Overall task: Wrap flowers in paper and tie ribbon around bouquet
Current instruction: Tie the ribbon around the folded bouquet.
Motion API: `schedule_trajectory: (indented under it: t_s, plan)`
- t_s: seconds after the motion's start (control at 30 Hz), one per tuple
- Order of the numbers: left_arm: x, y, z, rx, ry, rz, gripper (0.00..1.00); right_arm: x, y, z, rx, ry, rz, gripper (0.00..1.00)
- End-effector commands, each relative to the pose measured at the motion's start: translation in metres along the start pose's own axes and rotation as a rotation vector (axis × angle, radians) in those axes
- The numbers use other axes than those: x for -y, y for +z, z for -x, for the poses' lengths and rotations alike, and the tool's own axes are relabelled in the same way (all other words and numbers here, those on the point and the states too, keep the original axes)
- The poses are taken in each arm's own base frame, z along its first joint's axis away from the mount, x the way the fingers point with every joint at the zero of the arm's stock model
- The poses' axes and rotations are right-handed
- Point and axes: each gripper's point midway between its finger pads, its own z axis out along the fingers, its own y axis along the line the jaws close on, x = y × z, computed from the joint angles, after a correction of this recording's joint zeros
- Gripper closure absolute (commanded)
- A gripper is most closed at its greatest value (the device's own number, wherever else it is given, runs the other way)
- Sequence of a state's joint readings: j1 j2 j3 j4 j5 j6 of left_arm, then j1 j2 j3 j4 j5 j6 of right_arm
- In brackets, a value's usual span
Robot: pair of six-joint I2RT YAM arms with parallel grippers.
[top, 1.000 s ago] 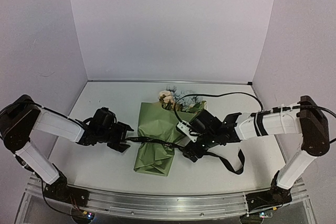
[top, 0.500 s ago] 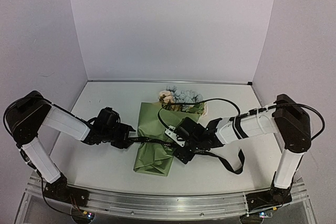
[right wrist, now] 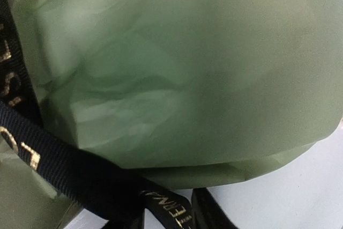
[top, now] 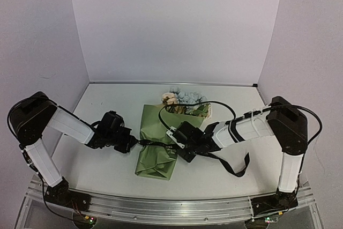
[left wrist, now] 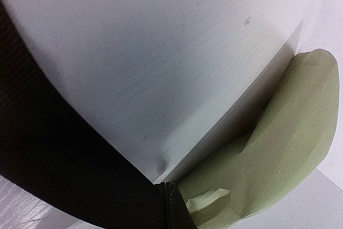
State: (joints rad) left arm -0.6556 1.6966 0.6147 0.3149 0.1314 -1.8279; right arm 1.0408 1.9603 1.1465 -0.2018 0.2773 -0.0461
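The bouquet lies mid-table: the olive-green paper (top: 155, 156) wrapped round the flowers (top: 182, 100), whose cream and pale blue heads stick out at the far end. The black ribbon (top: 155, 144) crosses the paper, and its tail loops away to the right. My left gripper (top: 133, 143) is at the paper's left edge, shut on the ribbon's end; in its wrist view the fingertips (left wrist: 170, 207) meet beside the paper (left wrist: 278, 148). My right gripper (top: 181, 151) is at the paper's right edge. Its jaws (right wrist: 166, 221) stand narrowly apart around the lettered ribbon (right wrist: 53, 154), under the paper (right wrist: 187, 68).
A black cable (top: 214, 103) from the right arm arcs over the flower heads. Pale walls close the table on three sides. A metal rail (top: 161, 207) runs along the near edge.
The left gripper has shut at the ribbon's left end. The right gripper has slid left to the paper's edge and its jaws have narrowed around the ribbon.
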Motion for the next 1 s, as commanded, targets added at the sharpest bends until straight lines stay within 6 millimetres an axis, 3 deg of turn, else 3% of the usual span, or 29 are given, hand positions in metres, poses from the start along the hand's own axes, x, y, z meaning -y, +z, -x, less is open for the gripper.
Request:
schedule_trajectory:
  t_s: [0.0,0.07,0.23,0.37,0.47,0.63,0.7,0.8,0.97]
  plan:
    - [0.010,-0.002,-0.002,0.001,0.040,-0.021,1.00,0.013,-0.005,0.013,0.036,0.044,-0.086,0.89]
    - [0.011,-0.007,0.001,0.022,0.063,-0.020,1.00,0.022,-0.012,0.012,0.048,0.077,-0.124,0.99]
    - [0.023,-0.018,0.007,0.087,0.182,0.003,1.00,0.041,-0.040,0.011,0.093,0.174,-0.169,1.00]
    - [0.022,-0.030,0.022,0.166,0.282,0.046,1.00,0.061,-0.053,-0.003,0.054,0.255,-0.251,1.00]
    - [0.007,-0.040,0.051,0.205,0.293,0.092,1.00,0.084,-0.057,-0.034,-0.001,0.371,-0.338,1.00]
    - [-0.052,-0.065,0.108,0.246,0.264,0.192,1.00,0.124,-0.065,-0.135,-0.129,0.645,-0.434,1.00]
    - [-0.069,-0.075,0.124,0.248,0.238,0.209,1.00,0.133,-0.072,-0.164,-0.149,0.726,-0.451,1.00]
    - [-0.076,-0.086,0.136,0.267,0.229,0.205,1.00,0.139,-0.081,-0.181,-0.144,0.797,-0.458,1.00]
    - [-0.066,-0.092,0.141,0.283,0.252,0.186,1.00,0.136,-0.082,-0.177,-0.161,0.789,-0.427,1.00]
